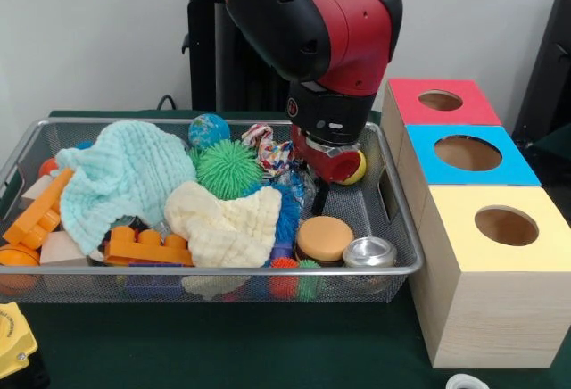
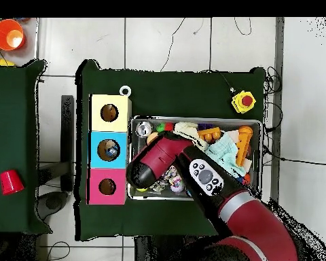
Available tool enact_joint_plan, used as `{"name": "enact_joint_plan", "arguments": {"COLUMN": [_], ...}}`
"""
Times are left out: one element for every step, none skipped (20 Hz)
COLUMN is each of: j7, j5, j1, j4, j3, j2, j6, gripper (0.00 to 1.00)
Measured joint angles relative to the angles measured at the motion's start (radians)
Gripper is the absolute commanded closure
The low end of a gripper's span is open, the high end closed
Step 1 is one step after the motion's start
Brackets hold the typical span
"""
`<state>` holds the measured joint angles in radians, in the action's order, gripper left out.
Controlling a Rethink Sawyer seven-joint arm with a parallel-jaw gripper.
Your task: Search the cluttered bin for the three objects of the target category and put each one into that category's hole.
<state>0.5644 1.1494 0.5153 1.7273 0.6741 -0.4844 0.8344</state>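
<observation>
**Arm low over the bin's right end**

A yellow ball (image 1: 350,166) sits behind the gripper (image 1: 323,194), deep in the wire bin (image 1: 393,269) near its right wall; the fingers do not grip it. Right of the bin stand pink (image 1: 442,102), blue (image 1: 467,153) and yellow (image 1: 504,225) hole boxes.

We see a green-covered table (image 1: 223,353) carrying a wire-mesh bin (image 1: 393,268), three wooden hole boxes (image 1: 486,318) and a yellow button unit (image 1: 13,340).
</observation>
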Motion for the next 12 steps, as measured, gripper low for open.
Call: {"name": "enact_joint_plan", "arguments": {"j7": [0.000, 0.000, 0.000, 0.000, 0.000, 0.000, 0.000, 0.000, 0.000, 0.000, 0.000, 0.000], "j5": [0.000, 0.000, 0.000, 0.000, 0.000, 0.000, 0.000, 0.000, 0.000, 0.001, 0.001, 0.001], "j1": [-0.003, -0.008, -0.014, -0.023, -0.031, -0.046, -0.060, -0.073, -0.085, -0.095, -0.104, -0.118], "j4": [-0.001, -0.003, -0.006, -0.011, -0.015, -0.021, -0.026, -0.031, -0.035, -0.038, -0.042, -0.047], "j3": [-0.002, -0.006, -0.011, -0.018, -0.026, -0.037, -0.048, -0.058, -0.067, -0.076, -0.084, -0.097], "j2": [-0.003, -0.008, -0.010, -0.013, -0.015, -0.019, -0.022, -0.025, -0.027, -0.028, -0.030, -0.030], "j6": [0.000, 0.000, 0.000, 0.000, 0.000, 0.000, 0.001, 0.002, 0.003, 0.005, 0.007, 0.012], "gripper": [0.00, 0.00, 0.00, 0.00, 0.00, 0.00, 0.00, 0.00, 0.00, 0.00, 0.00, 0.00]}}
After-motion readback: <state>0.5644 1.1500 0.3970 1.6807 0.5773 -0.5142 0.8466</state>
